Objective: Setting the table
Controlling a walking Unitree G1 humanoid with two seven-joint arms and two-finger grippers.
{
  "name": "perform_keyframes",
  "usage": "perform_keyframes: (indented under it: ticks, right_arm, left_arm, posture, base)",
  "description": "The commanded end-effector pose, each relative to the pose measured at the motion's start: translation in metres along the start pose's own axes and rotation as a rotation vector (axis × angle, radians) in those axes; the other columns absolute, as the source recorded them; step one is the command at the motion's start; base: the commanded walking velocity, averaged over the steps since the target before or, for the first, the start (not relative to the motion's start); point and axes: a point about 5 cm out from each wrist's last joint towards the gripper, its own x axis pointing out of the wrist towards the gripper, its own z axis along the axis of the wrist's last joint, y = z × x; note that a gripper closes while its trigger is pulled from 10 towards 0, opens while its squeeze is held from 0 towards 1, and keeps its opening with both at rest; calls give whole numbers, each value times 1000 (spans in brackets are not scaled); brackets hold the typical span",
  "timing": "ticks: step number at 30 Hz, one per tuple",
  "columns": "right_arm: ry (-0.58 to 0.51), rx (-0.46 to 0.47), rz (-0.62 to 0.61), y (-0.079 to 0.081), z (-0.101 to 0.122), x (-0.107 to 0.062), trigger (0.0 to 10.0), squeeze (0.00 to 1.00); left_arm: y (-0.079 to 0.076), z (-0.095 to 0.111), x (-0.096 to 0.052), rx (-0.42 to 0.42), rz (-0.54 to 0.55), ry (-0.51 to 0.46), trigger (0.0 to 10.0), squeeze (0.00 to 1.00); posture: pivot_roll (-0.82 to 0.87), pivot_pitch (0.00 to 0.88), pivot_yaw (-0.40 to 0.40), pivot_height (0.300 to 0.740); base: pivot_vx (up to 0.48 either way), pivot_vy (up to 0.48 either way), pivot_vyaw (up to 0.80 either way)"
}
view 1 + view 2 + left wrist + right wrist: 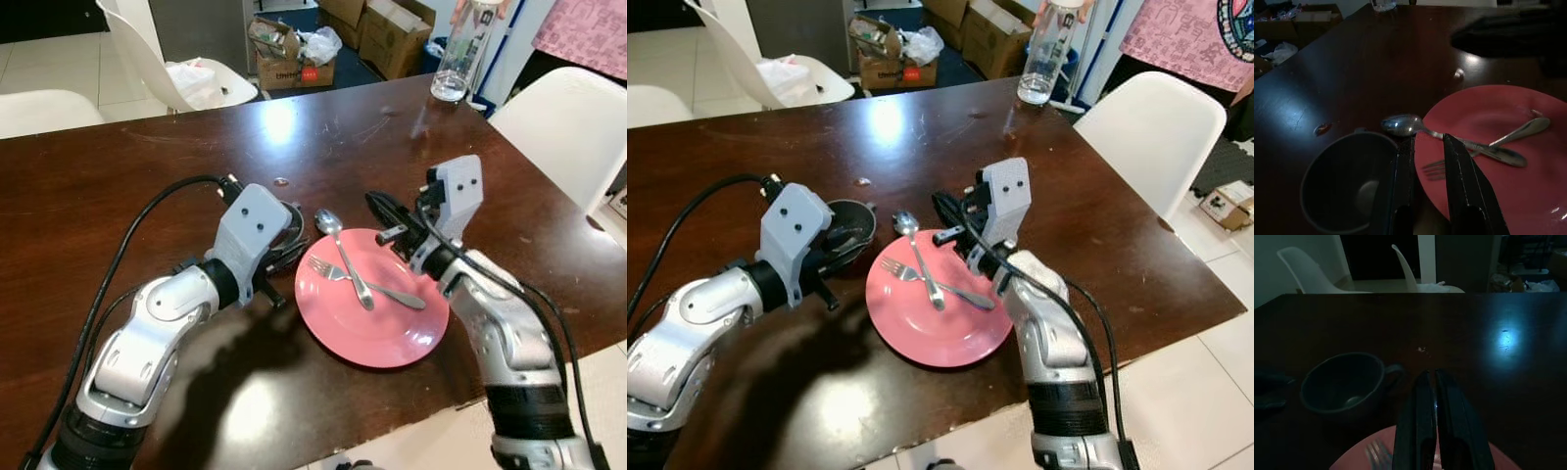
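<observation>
A pink plate lies near the front edge of the dark wooden table. A spoon and a fork lie crossed on the plate, and the spoon's bowl sticks out over the far rim. A dark cup stands just left of the plate. My left gripper sits low between cup and plate, its fingers slightly open with nothing between them. My right gripper hovers over the plate's far right rim, pointing at the cup, fingers shut and empty.
At the far right corner a person's hand holds a clear bottle standing on the table. White chairs stand to the right and behind. Cardboard boxes sit on the floor beyond. A crumb lies past the cup.
</observation>
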Motion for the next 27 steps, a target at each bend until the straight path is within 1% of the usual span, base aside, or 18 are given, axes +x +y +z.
perform_keyframes:
  ticks: [1,2,3,4,5,6,7,8,9,10,12,17,19,20,21,23,24,27]
  right_arm:
    - [52,88,-12,5,-12,-4,10000,0]
    - [52,88,-12,5,-12,-4,10000,0]
    - [80,95,-21,4,-19,-4,10000,0]
    - [157,107,-45,2,-34,-2,10000,0]
    - [157,107,-45,2,-34,-2,10000,0]
    - [199,115,-60,0,-41,-1,10000,110]
    - [227,108,-68,-2,-46,-1,10000,110]
    - [242,101,-71,-3,-49,0,10000,1000]
    - [335,66,-85,-6,-61,1,10000,1000]
    - [335,66,-85,-6,-61,1,10000,1000]
    - [402,35,-92,-8,-70,4,10000,1000]
    - [443,0,-84,-8,-75,11,10000,1000]
    - [447,-9,-60,-6,-74,19,10000,1000]
    - [447,-9,-60,-6,-74,19,10000,1000]
    - [445,-20,-34,-4,-73,26,10000,1000]
    - [444,-25,-25,-3,-73,29,10000,1000]
    - [441,-27,-10,-2,-72,33,10000,0]
    - [438,-17,17,2,-70,42,10000,0]
  left_arm:
    - [0,-1,1,1,2,-1,10000,0]
    - [0,-1,1,1,2,-1,10000,0]
    - [0,-1,1,2,1,-1,10000,0]
    - [0,-1,2,2,-1,-2,10000,0]
    - [0,-1,2,2,-1,-2,10000,0]
    - [0,-1,2,1,-1,-2,10000,0]
    - [0,-1,2,1,0,-3,10000,0]
    - [0,-1,2,1,0,-3,10000,0]
    - [0,-1,2,1,2,-5,10000,0]
    - [0,-1,2,1,2,-5,10000,0]
    - [0,0,2,1,3,-5,10000,0]
    - [-2,-1,3,-3,4,-6,10000,0]
    - [-2,-1,3,-4,4,-7,10000,0]
    - [-2,-1,3,-4,4,-7,10000,0]
    - [-2,-1,3,-3,3,-7,10000,0]
    - [-2,0,3,-3,3,-7,10000,0]
    - [-2,0,3,-1,3,-6,10000,0]
    - [-1,0,3,1,5,-5,10000,0]
  posture:
    - [-38,91,49,740]
    - [-38,91,49,740]
    - [-35,91,50,740]
    - [-34,91,51,740]
    - [-34,91,51,740]
    - [-34,91,51,740]
    - [-32,92,50,740]
    - [-32,92,50,740]
    - [-30,93,45,740]
    - [-30,93,45,740]
    - [-29,96,42,740]
    - [-27,100,38,740]
    - [-21,102,39,740]
    - [-21,102,39,740]
    - [-19,104,38,740]
    - [-19,104,38,740]
    - [-15,104,36,740]
    - [-10,105,32,740]
  base:
    - [0,0,0]
    - [0,0,0]
    - [0,0,0]
    - [0,0,0]
    - [0,0,0]
    - [0,0,0]
    - [0,0,0]
    - [0,0,0]
    - [0,0,0]
    - [0,0,0]
    - [0,0,0]
    - [0,0,0]
    - [0,0,0]
    - [0,0,0]
    - [0,0,0]
    - [0,0,0]
    - [0,0,0]
    - [0,0,0]
